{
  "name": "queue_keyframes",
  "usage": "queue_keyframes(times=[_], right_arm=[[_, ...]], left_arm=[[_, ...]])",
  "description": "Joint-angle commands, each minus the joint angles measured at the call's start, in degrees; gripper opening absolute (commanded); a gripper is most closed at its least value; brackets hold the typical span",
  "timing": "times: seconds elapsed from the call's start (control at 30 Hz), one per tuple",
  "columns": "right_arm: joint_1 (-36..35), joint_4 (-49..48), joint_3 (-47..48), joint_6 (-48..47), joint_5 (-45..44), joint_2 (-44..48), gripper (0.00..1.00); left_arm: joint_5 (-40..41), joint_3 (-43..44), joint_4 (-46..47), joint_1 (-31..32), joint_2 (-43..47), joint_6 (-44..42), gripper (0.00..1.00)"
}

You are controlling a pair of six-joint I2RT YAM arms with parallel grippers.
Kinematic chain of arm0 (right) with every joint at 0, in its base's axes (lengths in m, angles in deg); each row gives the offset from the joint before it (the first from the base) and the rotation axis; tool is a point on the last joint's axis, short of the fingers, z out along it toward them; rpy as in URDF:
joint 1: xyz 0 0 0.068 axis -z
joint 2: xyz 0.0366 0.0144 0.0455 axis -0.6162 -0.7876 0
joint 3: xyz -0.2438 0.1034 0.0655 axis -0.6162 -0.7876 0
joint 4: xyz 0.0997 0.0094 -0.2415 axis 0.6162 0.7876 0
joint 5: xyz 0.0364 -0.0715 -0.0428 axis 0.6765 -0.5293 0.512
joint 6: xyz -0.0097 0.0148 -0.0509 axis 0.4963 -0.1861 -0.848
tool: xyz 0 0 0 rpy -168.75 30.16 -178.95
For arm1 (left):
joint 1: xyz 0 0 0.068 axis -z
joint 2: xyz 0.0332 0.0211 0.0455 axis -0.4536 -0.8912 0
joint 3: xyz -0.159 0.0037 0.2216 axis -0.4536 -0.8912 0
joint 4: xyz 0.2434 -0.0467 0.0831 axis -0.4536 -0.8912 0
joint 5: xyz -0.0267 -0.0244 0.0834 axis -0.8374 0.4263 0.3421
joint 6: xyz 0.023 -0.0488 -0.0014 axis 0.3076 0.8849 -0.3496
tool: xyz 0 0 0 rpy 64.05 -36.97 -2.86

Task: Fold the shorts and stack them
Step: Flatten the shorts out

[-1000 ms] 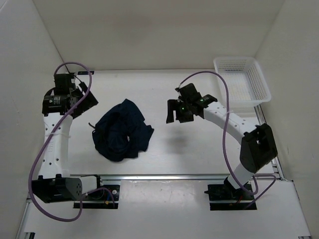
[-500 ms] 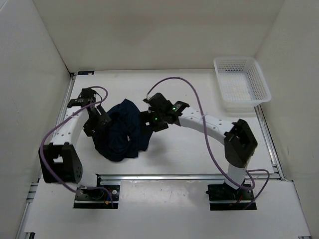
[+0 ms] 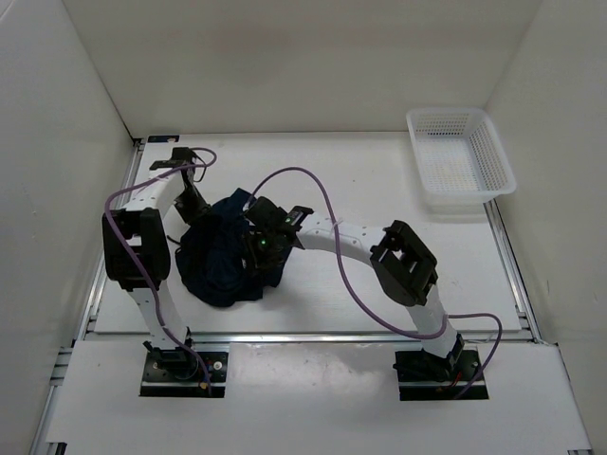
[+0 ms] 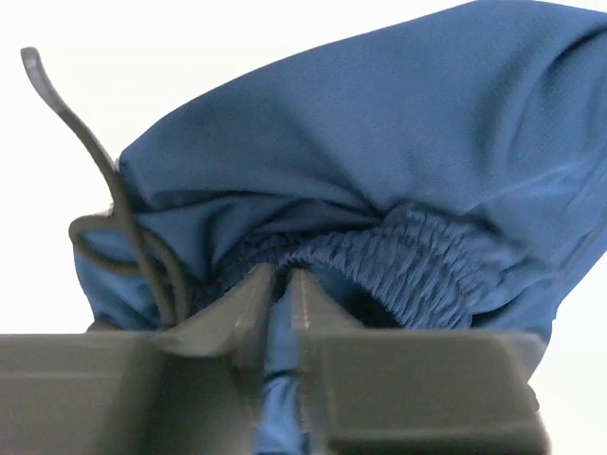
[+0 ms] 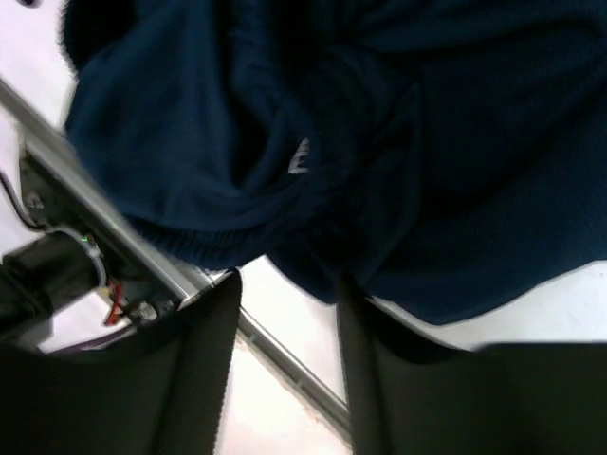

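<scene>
Top external view: the shorts [image 3: 226,261] lie crumpled on the table [image 3: 379,171], left of centre. The left gripper [image 3: 194,201] is clamped on a fold beside the waistband [image 4: 408,261], probably to lift and spread the cloth. The right gripper [image 3: 261,248] hangs over the right edge with its fingers closing on the cloth. A second ago both arms stood well clear of the cloth.
</scene>
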Motion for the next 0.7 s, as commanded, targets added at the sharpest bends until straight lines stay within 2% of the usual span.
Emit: queue_keyframes(times=[0.0, 0.03, 0.13, 0.33, 0.37, 0.43, 0.47, 0.5, 0.57, 0.67], right_arm=[[0.0, -0.4, 3.7, 2.4, 0.3, -1.2, 0.39], [0.0, -0.4, 3.7, 2.4, -1.0, -1.7, 0.24], [0.0, 1.2, 4.2, 2.4, -2.6, -1.7, 0.0], [3.1, 2.4, 3.5, 1.9, -5.4, 2.0, 0.0], [3.6, 2.4, 3.5, 1.3, -4.8, 2.0, 0.08], [3.6, 2.4, 4.0, 1.3, -4.3, 2.6, 0.37], [3.6, 2.4, 4.0, 1.8, -3.8, 2.6, 0.63], [3.6, 2.4, 4.6, 2.9, -3.8, 2.6, 0.73], [3.1, 1.9, 5.3, 4.0, -3.8, 2.1, 0.86], [2.6, 1.9, 7.8, 5.6, -3.8, -0.3, 0.86]], left_arm=[[-2.9, 3.2, 0.4, 0.8, -0.3, -1.4, 0.13], [-2.9, 3.2, -0.1, 0.8, -0.3, -2.0, 0.1], [-3.5, 4.4, -0.7, 0.8, 0.2, -2.6, 0.1], [-4.1, 10.9, -2.6, 0.8, 4.8, -3.7, 0.1], [-4.6, 11.5, -3.2, 0.8, 5.6, -3.7, 0.1], [-4.6, 12.5, -3.2, 0.8, 6.2, -4.2, 0.1], [-5.2, 12.5, -3.8, 0.8, 6.2, -4.2, 0.1], [-5.2, 12.5, -3.8, 0.8, 6.2, -4.2, 0.1], [-5.7, 12.5, -3.8, 0.8, 6.2, -4.2, 0.1], [-5.7, 12.0, -3.8, 0.8, 6.7, -4.2, 0.1]])
